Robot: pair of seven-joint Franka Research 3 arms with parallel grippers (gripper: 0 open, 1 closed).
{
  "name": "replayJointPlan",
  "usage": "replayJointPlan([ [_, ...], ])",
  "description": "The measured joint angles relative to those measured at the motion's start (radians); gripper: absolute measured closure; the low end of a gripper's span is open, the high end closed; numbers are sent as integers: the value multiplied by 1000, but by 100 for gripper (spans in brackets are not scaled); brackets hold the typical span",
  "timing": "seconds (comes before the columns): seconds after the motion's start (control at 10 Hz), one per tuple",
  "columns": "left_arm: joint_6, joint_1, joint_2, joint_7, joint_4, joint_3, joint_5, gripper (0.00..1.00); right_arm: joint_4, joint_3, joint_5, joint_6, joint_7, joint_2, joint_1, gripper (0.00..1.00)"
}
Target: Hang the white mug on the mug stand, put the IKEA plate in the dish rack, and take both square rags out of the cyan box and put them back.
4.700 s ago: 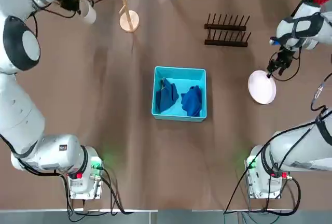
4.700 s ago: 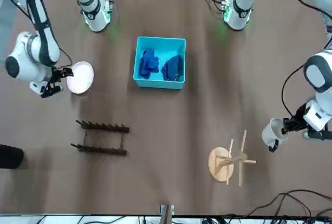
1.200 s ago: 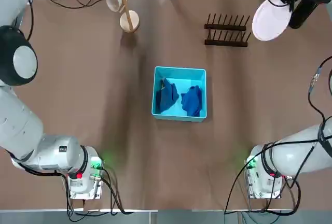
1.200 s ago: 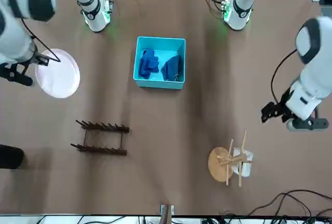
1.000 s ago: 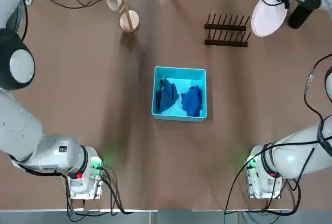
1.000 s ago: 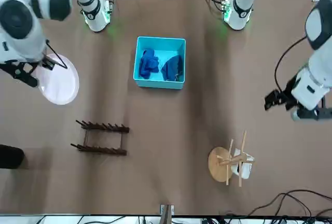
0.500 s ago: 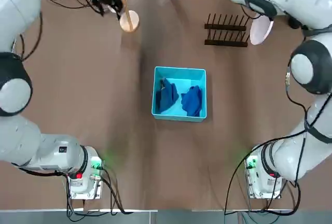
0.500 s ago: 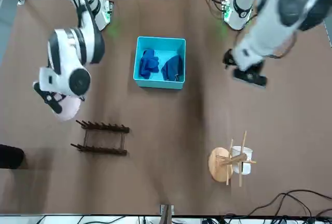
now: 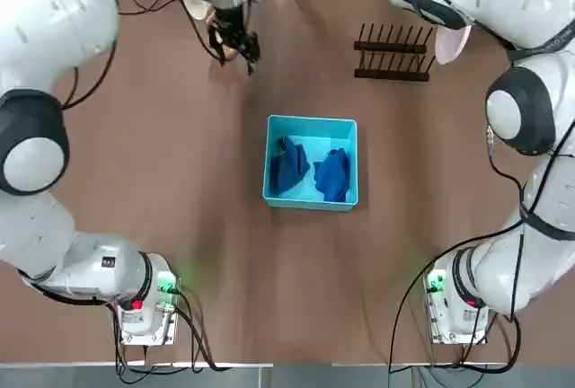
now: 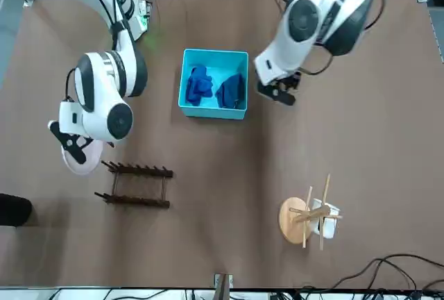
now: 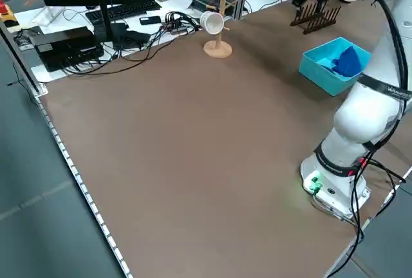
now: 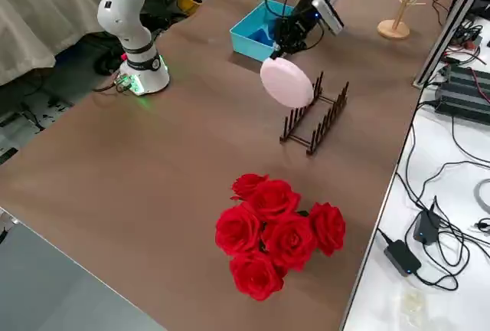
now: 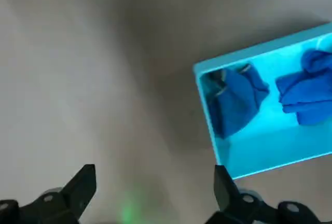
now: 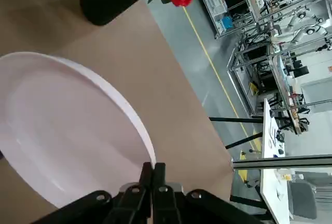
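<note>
The white mug (image 10: 325, 221) hangs on a peg of the mug stand (image 10: 294, 221). My left gripper (image 10: 277, 92) hovers open and empty between the stand and the cyan box (image 10: 214, 110); in its wrist view its fingers (image 13: 83, 186) stand wide apart. Two dark blue square rags (image 9: 289, 165) (image 9: 333, 174) lie side by side in the box. My right gripper (image 14: 154, 172) is shut on the rim of the IKEA plate (image 12: 287, 82). It holds the plate on edge above the table, just beyond the end of the dish rack (image 12: 315, 116).
A bunch of red roses (image 12: 279, 231) in a dark vase stands near the table edge past the rack. Cables and electronics (image 11: 96, 30) lie off the table's far edge. Both arm bases (image 9: 139, 303) (image 9: 458, 307) sit at the near edge.
The left gripper left the mug on the stand and swung towards the cyan box. The right arm lifted the plate from the table to just beside the rack's end.
</note>
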Motion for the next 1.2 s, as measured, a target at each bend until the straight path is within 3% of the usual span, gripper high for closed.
replayJointPlan([
  [0.2, 106, -102, 108, -79, -4, -6, 53, 0, 92, -4, -27, 3, 0, 92, 0, 97],
  [0.4, 218, -205, 210, -188, -6, -7, 156, 0, 140, -10, -33, 7, 0, 131, -2, 97],
  [0.6, 327, -282, 313, -284, -7, 6, 221, 0, 147, -12, -34, 44, 0, 134, -8, 97],
  [0.9, 401, -402, 415, -383, -6, 108, 292, 0, 147, -12, -34, 69, -1, 153, -18, 97],
  [1.2, 476, -418, 469, -469, -6, 126, 337, 3, 148, -12, -33, 102, 0, 172, -22, 97],
])
